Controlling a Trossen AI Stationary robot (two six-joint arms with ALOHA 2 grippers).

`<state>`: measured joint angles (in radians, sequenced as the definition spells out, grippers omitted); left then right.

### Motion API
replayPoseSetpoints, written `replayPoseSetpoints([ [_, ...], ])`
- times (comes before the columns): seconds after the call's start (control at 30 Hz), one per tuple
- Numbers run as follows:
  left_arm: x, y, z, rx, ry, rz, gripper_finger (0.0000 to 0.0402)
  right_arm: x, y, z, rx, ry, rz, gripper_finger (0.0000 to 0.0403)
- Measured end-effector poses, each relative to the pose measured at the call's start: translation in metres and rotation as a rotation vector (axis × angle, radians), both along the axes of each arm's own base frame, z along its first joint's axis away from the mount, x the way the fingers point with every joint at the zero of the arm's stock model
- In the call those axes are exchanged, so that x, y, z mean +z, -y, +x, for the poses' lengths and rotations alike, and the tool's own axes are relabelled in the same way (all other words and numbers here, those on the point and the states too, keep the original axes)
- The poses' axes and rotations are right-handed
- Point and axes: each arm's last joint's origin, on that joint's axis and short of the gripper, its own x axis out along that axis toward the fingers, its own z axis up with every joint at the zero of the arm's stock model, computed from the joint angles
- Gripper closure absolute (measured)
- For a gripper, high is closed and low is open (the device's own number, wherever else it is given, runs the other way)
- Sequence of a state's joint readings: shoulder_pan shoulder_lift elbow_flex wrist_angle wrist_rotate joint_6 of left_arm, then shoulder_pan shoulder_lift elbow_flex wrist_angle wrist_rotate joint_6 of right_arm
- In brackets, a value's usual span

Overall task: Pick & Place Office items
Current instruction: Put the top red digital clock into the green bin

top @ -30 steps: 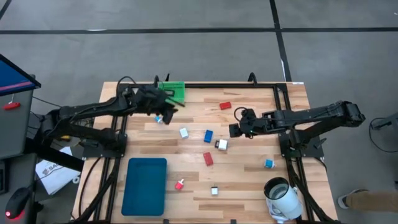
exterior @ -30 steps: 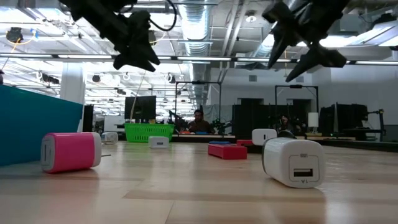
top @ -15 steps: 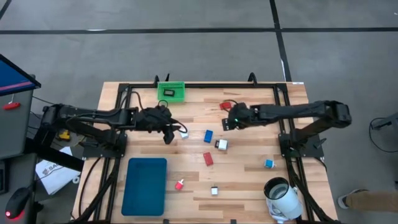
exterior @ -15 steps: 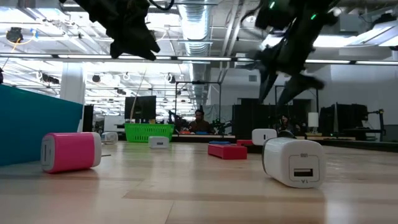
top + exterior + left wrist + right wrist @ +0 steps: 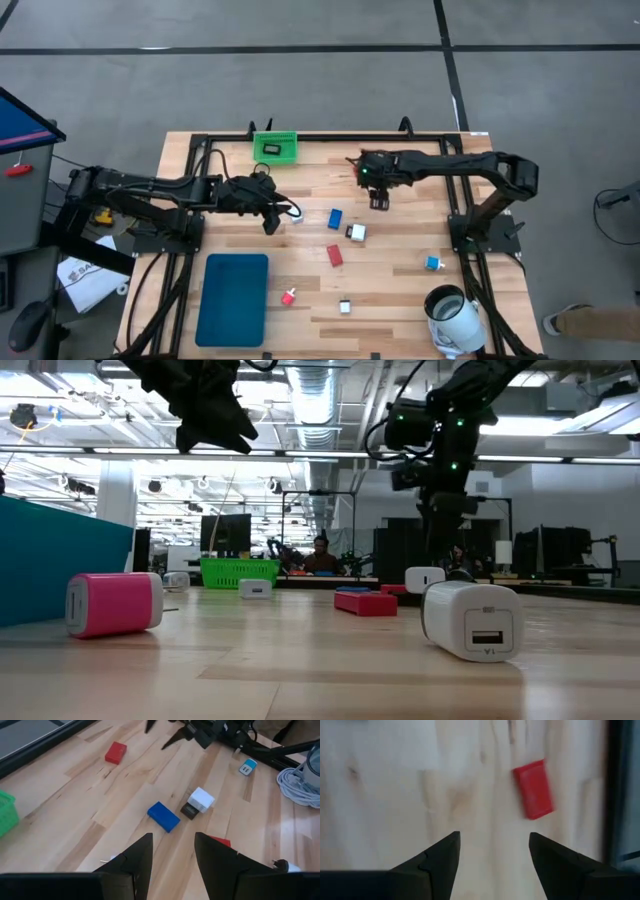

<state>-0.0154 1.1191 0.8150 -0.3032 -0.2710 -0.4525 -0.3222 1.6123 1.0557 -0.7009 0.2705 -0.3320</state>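
Office items lie scattered while right gripper (image 5: 379, 202) points down, jaws apart, beside the red block (image 5: 534, 789).

Right gripper (image 5: 379, 202) swung back toward the far edge, now beside the small red oblong block (image 5: 361, 170). Left gripper (image 5: 270, 222) pulled away from the green plastic bin (image 5: 275, 147), now just beside the tiny white cube (image 5: 297, 214).

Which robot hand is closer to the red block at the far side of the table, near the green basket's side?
The right one. The right gripper hangs open just beside the red block, which shows in its wrist view. The left gripper is open too, but far across the table, near a white piece.
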Motion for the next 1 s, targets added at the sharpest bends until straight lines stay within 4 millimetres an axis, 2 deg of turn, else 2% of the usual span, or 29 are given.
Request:
replayPoseSetpoints([
  [0.1, 0.001, 0.0, 0.001, 0.009, 0.013, 0.007, 0.0258, -0.002, 0.005, 0.005, 0.076, -0.051, -0.044, 0.0172],
  [0.33, 0.003, -0.001, 0.002, 0.02, 0.036, 0.022, 0.0258, -0.004, 0.022, 0.009, 0.106, 0.004, -0.034, 0.0172],
  [0.53, 0.004, -0.001, 0.002, 0.011, 0.036, 0.036, 0.0258, -0.004, 0.041, 0.0, 0.073, 0.071, 0.088, 0.0172],
  [0.77, 0.004, -0.001, 0.002, 0.01, 0.038, 0.038, 0.0258, -0.006, 0.061, -0.008, 0.037, 0.092, 0.112, 0.0172],
  [0.87, 0.006, -0.002, 0.003, 0.016, 0.06, 0.038, 0.0258, -0.013, 0.069, -0.003, 0.035, 0.052, 0.14, 0.0172],
  [1.0, 0.008, -0.004, 0.005, 0.025, 0.088, 0.037, 0.0258, -0.022, 0.082, 0.019, 0.041, 0.01, 0.196, 0.0172],
])
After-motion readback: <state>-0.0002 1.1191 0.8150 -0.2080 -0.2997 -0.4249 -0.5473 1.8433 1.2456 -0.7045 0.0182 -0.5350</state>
